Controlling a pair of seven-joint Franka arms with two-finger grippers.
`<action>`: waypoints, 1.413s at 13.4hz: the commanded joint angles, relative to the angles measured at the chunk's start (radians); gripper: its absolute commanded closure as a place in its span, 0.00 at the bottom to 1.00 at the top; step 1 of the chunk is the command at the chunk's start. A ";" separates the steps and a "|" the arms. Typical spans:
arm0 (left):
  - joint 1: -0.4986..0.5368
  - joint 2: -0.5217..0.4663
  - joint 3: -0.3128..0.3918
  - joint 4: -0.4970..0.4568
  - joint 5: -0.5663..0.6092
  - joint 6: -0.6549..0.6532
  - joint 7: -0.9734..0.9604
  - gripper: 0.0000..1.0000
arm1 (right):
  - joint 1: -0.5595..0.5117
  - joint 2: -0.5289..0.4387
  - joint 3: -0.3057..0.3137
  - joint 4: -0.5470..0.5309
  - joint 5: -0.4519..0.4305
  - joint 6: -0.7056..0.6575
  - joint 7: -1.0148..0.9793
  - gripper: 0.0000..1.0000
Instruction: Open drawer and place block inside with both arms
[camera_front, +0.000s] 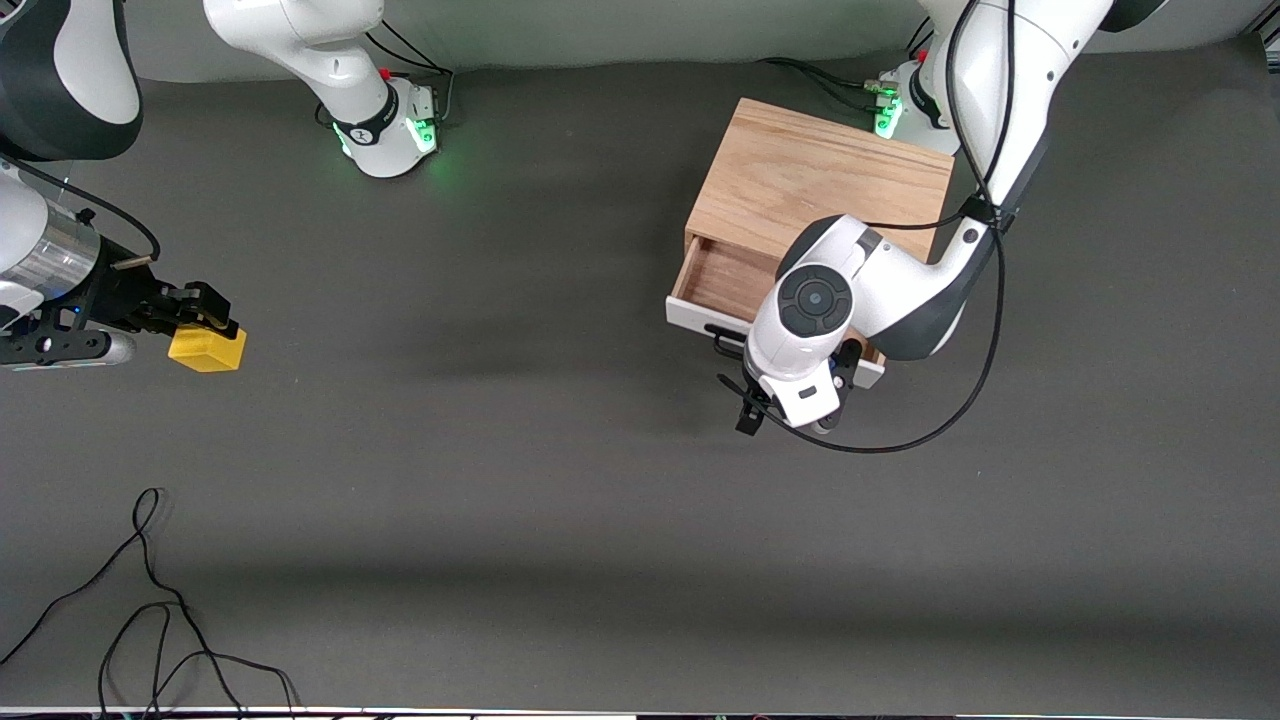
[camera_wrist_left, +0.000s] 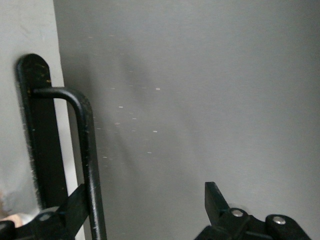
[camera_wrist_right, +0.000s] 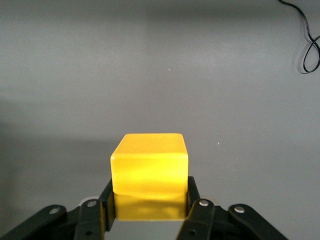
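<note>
The light oak box (camera_front: 820, 170) stands toward the left arm's end of the table. Its drawer (camera_front: 725, 280) is pulled partly out, showing the wood interior and the white front panel (camera_front: 690, 315). My left gripper (camera_front: 760, 400) hangs open in front of the panel. The black bar handle (camera_wrist_left: 89, 150) runs just inside one of the fingers (camera_wrist_left: 75, 205) of this left gripper (camera_wrist_left: 147, 197). At the right arm's end, my right gripper (camera_front: 205, 318) is shut on the yellow block (camera_front: 207, 350), high over the table. The right wrist view shows the block (camera_wrist_right: 149, 165) clamped between both pads of the right gripper (camera_wrist_right: 148, 200).
A loose black cable (camera_front: 150, 620) lies on the dark mat near the front camera, at the right arm's end; the right wrist view catches a loop of the cable (camera_wrist_right: 310, 45). The arms' green-lit bases (camera_front: 395, 135) stand along the edge farthest from the front camera.
</note>
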 joint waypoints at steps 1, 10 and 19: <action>-0.013 0.036 0.009 0.063 0.025 0.037 -0.015 0.00 | 0.006 0.003 -0.008 0.012 0.020 -0.004 0.002 1.00; -0.033 0.046 0.024 0.106 0.102 0.082 -0.020 0.00 | 0.008 0.004 -0.008 0.015 0.020 -0.004 0.004 1.00; 0.123 -0.115 -0.002 0.198 0.003 -0.220 0.334 0.00 | 0.046 0.017 0.007 0.041 0.020 -0.002 0.049 1.00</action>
